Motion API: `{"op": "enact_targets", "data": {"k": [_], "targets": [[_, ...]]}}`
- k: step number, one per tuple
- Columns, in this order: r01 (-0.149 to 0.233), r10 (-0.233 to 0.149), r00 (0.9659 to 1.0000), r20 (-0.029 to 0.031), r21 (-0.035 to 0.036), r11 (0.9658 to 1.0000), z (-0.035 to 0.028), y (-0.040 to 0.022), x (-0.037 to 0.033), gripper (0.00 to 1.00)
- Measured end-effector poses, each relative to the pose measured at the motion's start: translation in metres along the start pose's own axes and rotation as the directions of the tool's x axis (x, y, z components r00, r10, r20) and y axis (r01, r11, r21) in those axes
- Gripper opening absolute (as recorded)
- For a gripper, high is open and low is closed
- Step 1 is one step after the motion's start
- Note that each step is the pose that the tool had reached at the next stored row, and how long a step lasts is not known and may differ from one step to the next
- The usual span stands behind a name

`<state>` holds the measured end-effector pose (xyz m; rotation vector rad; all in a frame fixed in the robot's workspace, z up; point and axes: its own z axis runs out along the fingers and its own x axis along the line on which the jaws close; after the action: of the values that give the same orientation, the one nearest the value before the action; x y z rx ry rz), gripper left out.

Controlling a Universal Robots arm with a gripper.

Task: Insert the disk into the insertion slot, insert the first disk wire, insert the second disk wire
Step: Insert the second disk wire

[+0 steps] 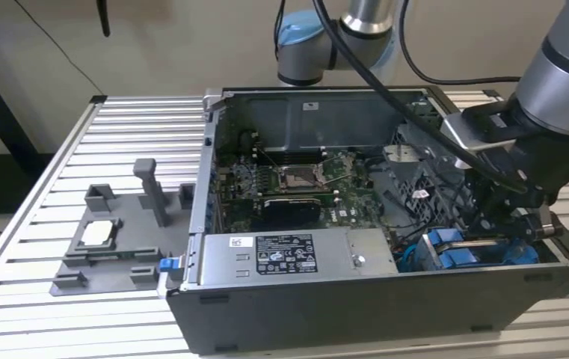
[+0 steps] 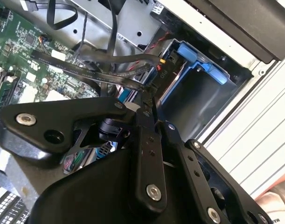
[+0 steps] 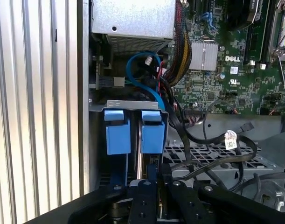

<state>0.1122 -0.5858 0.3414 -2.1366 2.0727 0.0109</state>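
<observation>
The disk's bright blue carrier (image 1: pixel 460 252) sits down in the insertion slot (image 3: pixel 133 103), the grey sheet-metal bay at the case's front corner on the exterior view's right. Its two blue tabs (image 3: pixel 117 131) stand side by side at the bay's mouth, and one tab (image 2: pixel 198 63) shows in the second wrist view. My gripper (image 2: pixel 147 95) hangs right over the carrier's edge, inside the case (image 1: pixel 384 299). Its fingers (image 2: pixel 148 140) are pressed together on the end of a flat black disk wire (image 2: pixel 105 74). A second black wire (image 2: pixel 133 58) with a red-marked plug arcs beside it.
A grey labelled power-supply box (image 1: pixel 284 254) lies beside the bay. The green motherboard (image 1: pixel 294 179) fills the case floor, with loose black and blue cables (image 3: pixel 147 79) around the bay. A grey fixture (image 1: pixel 114 239) stands on the slatted table at the exterior view's left.
</observation>
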Motion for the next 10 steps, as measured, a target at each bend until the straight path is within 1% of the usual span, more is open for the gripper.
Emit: {"op": "enact_targets", "data": {"k": [2,3,10], "targets": [[0.001,-0.001,1.0,-0.0054,-0.0002,1.0,0.0003,0.0,0.0001,0.16],[0.001,-0.001,1.0,-0.0069,-0.0003,1.0,0.0005,0.0001,0.0001,0.16],[-0.002,0.002,1.0,-0.0074,0.0005,1.0,0.0014,0.0001,-0.0005,0.16]]}}
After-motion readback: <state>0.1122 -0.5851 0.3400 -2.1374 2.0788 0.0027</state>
